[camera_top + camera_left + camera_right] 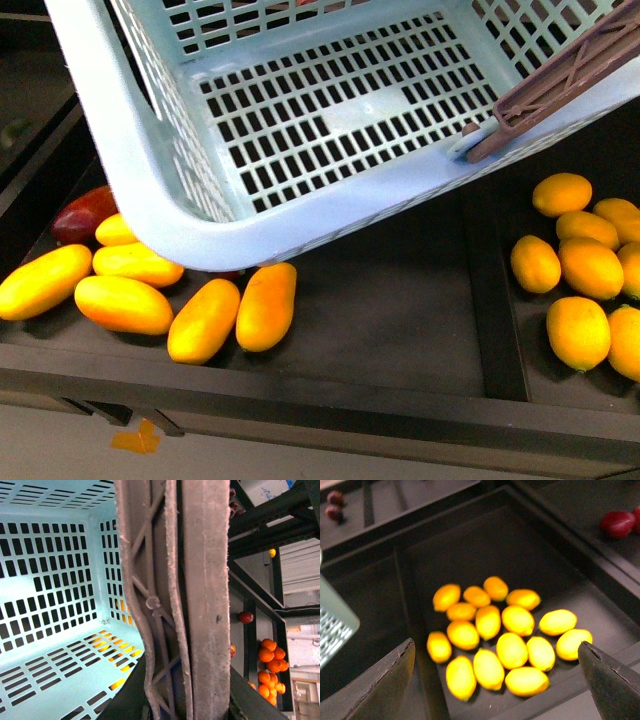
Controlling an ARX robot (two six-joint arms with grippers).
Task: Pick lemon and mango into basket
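Pose: right pincer [495,645] spread, hovering above lemons [518,620] | left pincer: cannot tell

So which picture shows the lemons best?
The right wrist view. The whole pile of lemons lies in the open, nothing covering it. The front view shows only some lemons at the right edge, some cut off. The left wrist view is filled by the basket and its handle; I can't pick out lemons there.
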